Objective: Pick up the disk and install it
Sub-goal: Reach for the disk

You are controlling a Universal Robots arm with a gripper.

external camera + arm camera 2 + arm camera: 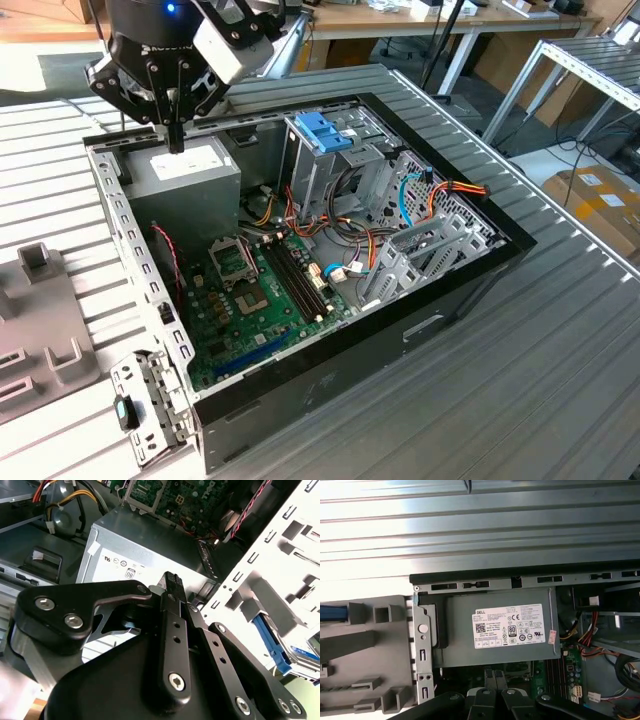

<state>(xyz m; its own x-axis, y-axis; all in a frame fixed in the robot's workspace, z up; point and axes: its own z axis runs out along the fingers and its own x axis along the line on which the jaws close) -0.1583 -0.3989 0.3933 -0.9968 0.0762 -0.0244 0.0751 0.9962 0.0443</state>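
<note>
Your gripper (172, 580), fingers pinched together on nothing, hangs over the power-supply box (495, 625); the disk (270, 642) lies in a grey holder (350, 642) beside the case (330, 380), seemingly staged for pickup.

Disk (270, 640) mostly hidden behind grey fixture (260, 585), far end cropped

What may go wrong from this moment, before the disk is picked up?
1. The end effector hangs low over the power supply, beside the case wall; a sideways move toward the disk might strike that wall.
2. Its fingers are shut; if they reach the disk so, they may push it instead of gripping.
3. Loose cables lie beside the drive cage and could snag.
</note>
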